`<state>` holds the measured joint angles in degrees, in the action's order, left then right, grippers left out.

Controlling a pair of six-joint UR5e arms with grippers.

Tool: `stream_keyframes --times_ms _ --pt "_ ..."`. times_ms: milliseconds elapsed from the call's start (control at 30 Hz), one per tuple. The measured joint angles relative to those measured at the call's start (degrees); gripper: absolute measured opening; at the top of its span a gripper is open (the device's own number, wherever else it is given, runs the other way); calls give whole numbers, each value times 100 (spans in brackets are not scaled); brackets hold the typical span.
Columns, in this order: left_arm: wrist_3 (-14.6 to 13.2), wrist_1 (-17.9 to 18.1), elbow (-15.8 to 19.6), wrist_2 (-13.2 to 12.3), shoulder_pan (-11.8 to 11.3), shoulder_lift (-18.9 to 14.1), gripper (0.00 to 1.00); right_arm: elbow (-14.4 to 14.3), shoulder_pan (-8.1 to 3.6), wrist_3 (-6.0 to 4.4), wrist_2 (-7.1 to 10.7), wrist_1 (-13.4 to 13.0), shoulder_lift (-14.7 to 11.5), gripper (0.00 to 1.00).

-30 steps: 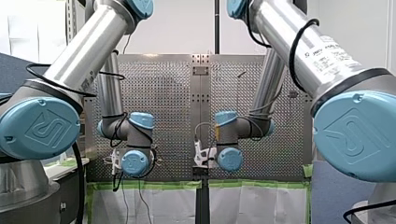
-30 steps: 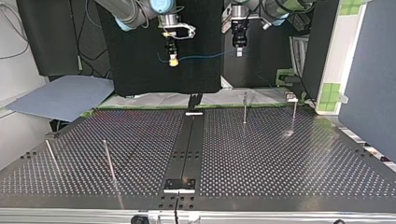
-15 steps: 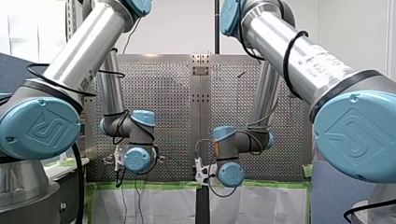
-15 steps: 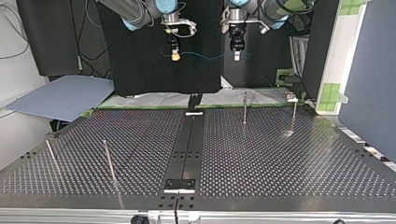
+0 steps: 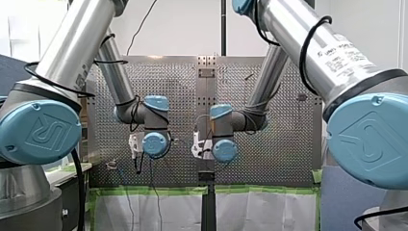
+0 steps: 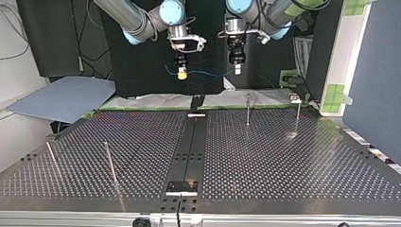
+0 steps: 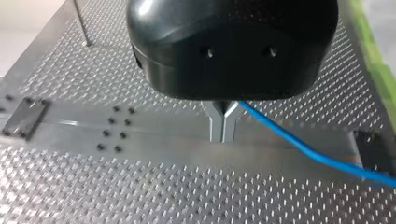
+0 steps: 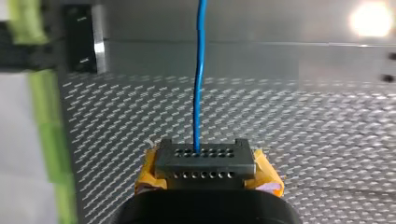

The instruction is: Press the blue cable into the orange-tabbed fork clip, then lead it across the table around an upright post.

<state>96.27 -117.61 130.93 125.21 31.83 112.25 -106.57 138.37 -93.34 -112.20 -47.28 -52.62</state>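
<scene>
- Blue cable is off the tabletop: you see it as a slack span in the air, strung from one hand to the other.
- Your left hand is closed. Its metal fingers are pinched tip to tip and grip the cable, which comes out at the finger roots and trails away to one side of the hand.
- Your right hand is closed on the cable too. Yellow pads sit either side of a grey perforated finger block. The cable exits there and runs straight ahead of the hand.
- A short cable tail pokes out of the right hand on the side away from the left hand.
- The hands hang side by side, near each other but apart, with the tabletop well below both.
- Directly under the left hand you have a smooth metal strip with bolt holes and perforated plate on both sides of it.
- The nearest upright post stands on the tabletop below the left hand, well apart from the cable.
- Green tape runs along the tabletop edge beside the right hand.
</scene>
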Motion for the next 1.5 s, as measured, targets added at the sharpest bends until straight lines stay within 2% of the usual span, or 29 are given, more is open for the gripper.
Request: stream_keyframes --times_ms 100,233,400,500,633,767,900,1033,1200,1500 --pt "-8 -103 81 160 -46 -168 0 187 -53 -2 60 188 -188 0" --pt "-18 16 285 245 -131 -388 0 318 -145 -19 194 403 -405 0" --pt "-64 287 561 96 -253 -469 0 133 -266 -138 460 492 -679 0" --pt "-79 356 634 -47 -328 -452 0 -26 -294 -189 641 434 -685 0" --pt "-81 364 655 -237 -433 -332 0 -86 -303 -258 861 270 -533 0" --pt "-80 469 657 -350 -549 -118 0 -21 -284 -374 1075 79 -331 0" --pt "-91 668 659 -485 -735 105 0 45 -280 -420 1271 -2 -137 0" --pt "-217 839 659 -684 -948 326 0 100 -315 -435 1449 -68 59 0" --pt "-385 882 659 -953 -1219 598 0 197 -353 -433 1521 -118 305 0" --pt "-388 879 537 -1412 -1680 1052 0 494 -431 -412 1668 -151 760 0"
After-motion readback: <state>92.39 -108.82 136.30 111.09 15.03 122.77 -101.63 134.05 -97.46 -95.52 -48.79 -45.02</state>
